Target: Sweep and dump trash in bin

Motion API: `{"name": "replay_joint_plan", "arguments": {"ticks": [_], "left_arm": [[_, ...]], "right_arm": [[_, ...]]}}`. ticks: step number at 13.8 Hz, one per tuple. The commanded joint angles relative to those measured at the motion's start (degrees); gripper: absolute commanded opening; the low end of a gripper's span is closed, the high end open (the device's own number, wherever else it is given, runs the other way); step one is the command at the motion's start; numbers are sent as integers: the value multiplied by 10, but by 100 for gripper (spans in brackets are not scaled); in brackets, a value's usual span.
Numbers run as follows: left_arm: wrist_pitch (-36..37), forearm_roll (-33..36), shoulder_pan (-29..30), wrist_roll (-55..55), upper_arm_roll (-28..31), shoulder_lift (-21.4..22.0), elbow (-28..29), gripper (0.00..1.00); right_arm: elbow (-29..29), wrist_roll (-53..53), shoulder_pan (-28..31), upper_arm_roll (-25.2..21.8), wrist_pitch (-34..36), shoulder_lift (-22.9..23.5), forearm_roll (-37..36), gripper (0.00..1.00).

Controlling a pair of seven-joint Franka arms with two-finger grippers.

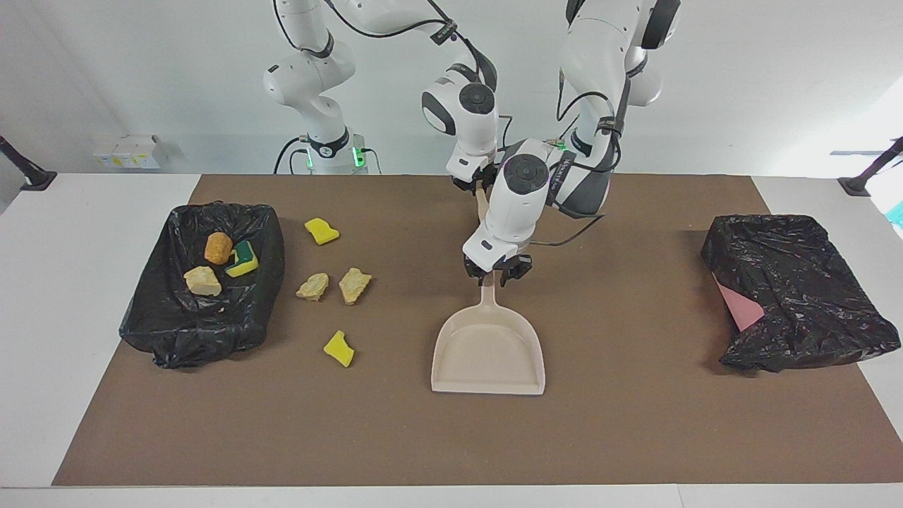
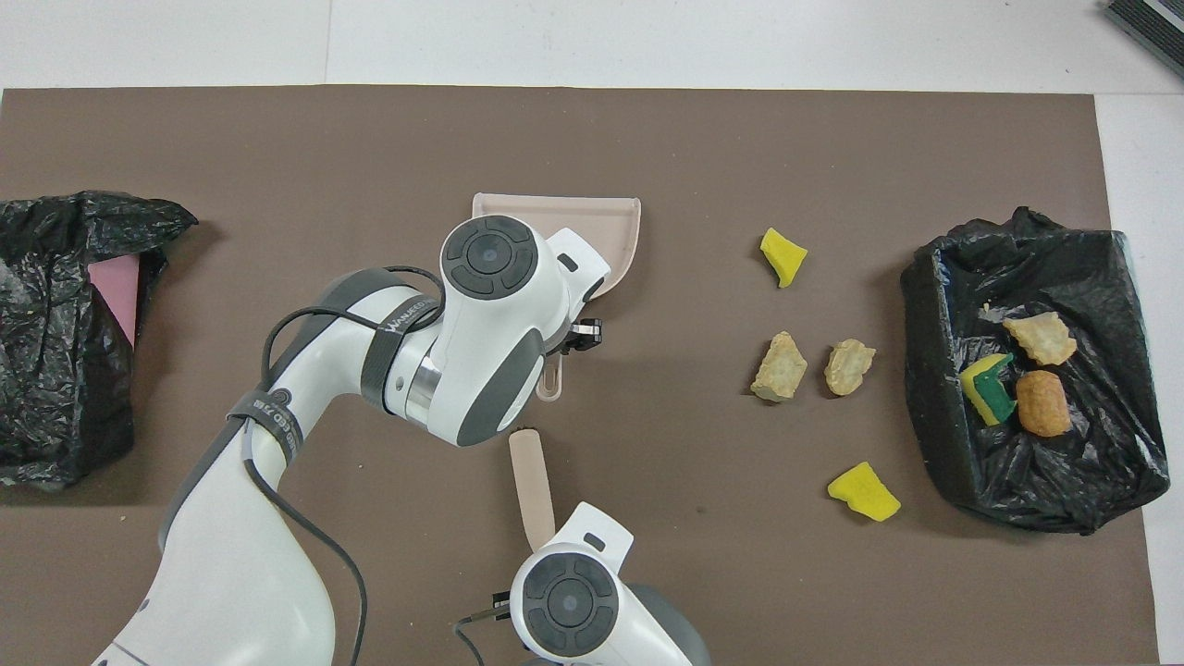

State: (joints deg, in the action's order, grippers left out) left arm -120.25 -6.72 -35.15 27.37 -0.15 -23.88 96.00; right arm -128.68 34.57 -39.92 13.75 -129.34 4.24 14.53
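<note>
At the right arm's end of the table, the bin [image 1: 162,339], lined with a black bag, is sitting with its mouth open and is already holding three pieces of the trash: an orange-brown lump [image 1: 218,248], a yellow-green sponge [image 1: 243,259] and a beige chunk [image 1: 202,281]. Just beside it, toward the middle, four scraps are lying loose on the brown mat [image 1: 635,437]: a yellow sponge bit [image 1: 322,231] nearer the robots, two pale crumbly chunks [image 1: 312,286] [image 1: 354,285] side by side, and another yellow bit [image 1: 339,348] farther out. They are scattered but near enough to one another to be gathered in one sweep.

Toward the middle, the right gripper [image 1: 480,187] is pinching the near end of a beige stick [image 2: 530,481], probably the sweeping tool, so that its free end is pointing out across the mat. Next to it, the left gripper [image 1: 496,274] is clamping its fingertips on the handle [image 1: 488,300] of the dustpan [image 1: 487,386], which is lying flat and empty with its wide lip facing away from the robots. Gripping the handle is giving that arm control of the pan's tilt for scooping and tipping.

At the left arm's end, a second black bag [image 1: 797,289] is lying slumped over something pink [image 1: 741,310], well apart from the work.
</note>
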Motion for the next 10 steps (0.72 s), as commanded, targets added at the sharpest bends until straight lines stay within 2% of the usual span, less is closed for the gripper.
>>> {"name": "replay_joint_plan", "arguments": {"ticks": [1, 7, 10], "left_arm": [[-2, 0, -3, -2, 9, -3, -8, 0], [20, 12, 45, -31, 16, 34, -13, 0], [54, 14, 77, -171, 16, 60, -6, 0]], "right_arm": [[-5, 18, 7, -4, 42, -50, 2, 0], [-35, 19, 95, -5, 214, -172, -65, 0], [-42, 29, 157, -5, 293, -195, -101, 0]]}}
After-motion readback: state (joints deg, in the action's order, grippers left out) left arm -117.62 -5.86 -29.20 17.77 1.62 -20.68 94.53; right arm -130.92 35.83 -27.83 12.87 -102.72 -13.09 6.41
